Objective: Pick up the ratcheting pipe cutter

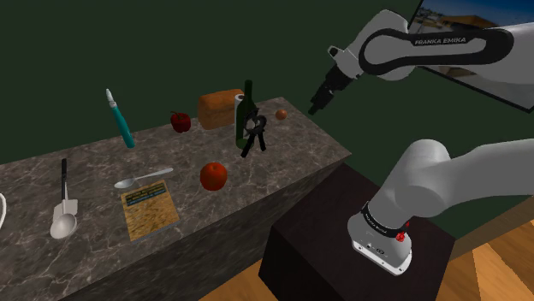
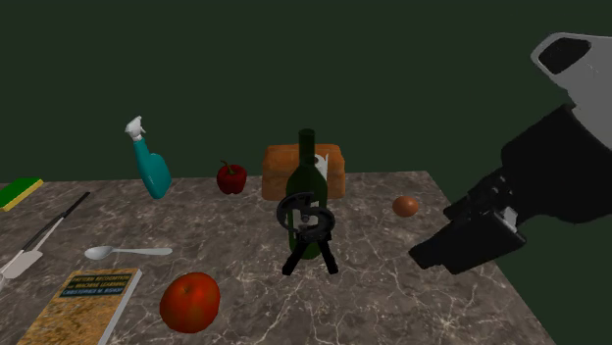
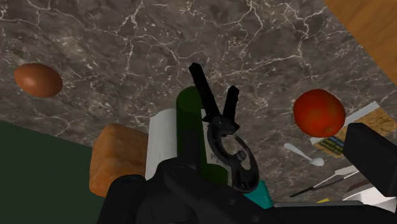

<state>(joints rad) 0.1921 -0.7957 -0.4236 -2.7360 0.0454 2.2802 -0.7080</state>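
One bump from the open black gripper (image 1: 315, 106) could tip the tall green bottle (image 1: 246, 113) beside the black two-handled pipe cutter (image 1: 254, 137).

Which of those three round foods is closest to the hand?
The small brown one, near the hand; the tomato and red pepper sit farther away.

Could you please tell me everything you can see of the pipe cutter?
The pipe cutter is all black, with a round C-shaped head on top and two handles splayed downward like legs. It stands upright on the marble-look counter, handle tips on the surface, close against the dark green bottle and seemingly leaning on it. The gripper hangs apart from it, so it is not held.
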